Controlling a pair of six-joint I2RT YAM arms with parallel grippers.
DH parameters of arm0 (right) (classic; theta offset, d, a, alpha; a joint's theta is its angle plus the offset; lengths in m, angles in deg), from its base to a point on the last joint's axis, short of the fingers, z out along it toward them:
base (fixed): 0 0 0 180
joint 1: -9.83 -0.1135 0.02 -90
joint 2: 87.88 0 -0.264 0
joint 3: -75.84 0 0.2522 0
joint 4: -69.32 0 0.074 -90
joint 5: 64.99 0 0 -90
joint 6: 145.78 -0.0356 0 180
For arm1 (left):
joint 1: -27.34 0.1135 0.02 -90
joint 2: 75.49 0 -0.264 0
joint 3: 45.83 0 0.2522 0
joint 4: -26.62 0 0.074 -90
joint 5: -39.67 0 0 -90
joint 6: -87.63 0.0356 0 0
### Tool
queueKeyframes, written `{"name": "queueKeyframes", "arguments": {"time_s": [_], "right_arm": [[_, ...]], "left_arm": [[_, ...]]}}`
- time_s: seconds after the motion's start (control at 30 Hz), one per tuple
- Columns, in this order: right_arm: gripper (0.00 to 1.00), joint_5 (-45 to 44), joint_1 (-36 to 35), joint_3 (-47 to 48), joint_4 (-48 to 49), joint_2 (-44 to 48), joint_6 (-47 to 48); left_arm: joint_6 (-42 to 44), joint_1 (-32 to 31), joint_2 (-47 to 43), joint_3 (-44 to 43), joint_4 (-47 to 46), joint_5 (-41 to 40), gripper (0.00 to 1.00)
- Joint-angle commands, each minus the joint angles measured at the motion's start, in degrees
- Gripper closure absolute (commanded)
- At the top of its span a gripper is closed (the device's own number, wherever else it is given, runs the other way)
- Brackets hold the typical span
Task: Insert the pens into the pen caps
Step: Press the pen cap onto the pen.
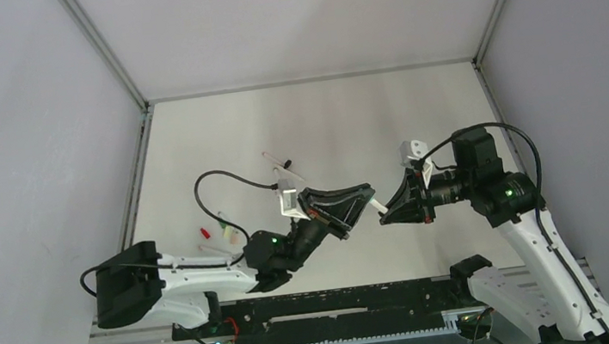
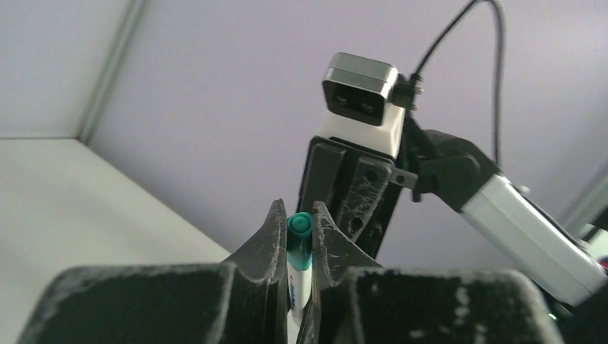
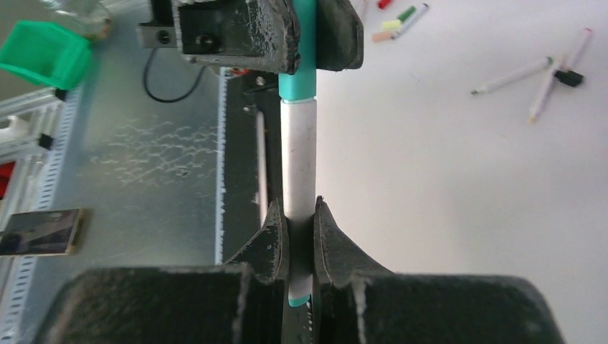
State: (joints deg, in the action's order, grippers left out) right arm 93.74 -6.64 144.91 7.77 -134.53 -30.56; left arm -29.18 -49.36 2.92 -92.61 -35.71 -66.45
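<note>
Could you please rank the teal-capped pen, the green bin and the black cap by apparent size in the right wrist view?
1. teal-capped pen, though its nearness inflates it
2. green bin
3. black cap

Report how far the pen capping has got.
Done: no finished pen can be picked out on the table. In hand: one pen, gripped by the right tool, meets the teal cap held in the left tool; it looks seated or nearly. Left: at least two bare pens and a black cap lie loose, with more coloured pieces farther off.
</note>
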Motion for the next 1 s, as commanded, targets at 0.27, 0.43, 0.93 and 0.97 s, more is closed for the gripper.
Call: {"name": "queueKeyframes", "arguments": {"time_s": [0.27, 0.43, 0.93, 0.97], "right_arm": [[1.00, 14.60, 8.48, 5.73, 37.69, -5.93, -32.70], [1.00, 12.46, 4.31, 5.95, 41.65, -7.82, -38.09], [1.00, 1.98, 9.85, 13.01, 37.66, -8.50, -38.51], [1.00, 1.18, 9.83, 12.84, 36.45, -8.56, -37.52]], "left_arm": [[-4.65, -10.02, 15.27, 4.84, 14.89, 18.63, 1.00], [-10.46, -10.37, 22.02, 0.79, 6.24, 28.16, 1.00], [-5.13, -14.66, 16.43, -2.46, 40.54, 5.40, 1.00], [-5.30, -14.66, 15.46, -0.98, 38.88, 5.19, 1.00]]}}
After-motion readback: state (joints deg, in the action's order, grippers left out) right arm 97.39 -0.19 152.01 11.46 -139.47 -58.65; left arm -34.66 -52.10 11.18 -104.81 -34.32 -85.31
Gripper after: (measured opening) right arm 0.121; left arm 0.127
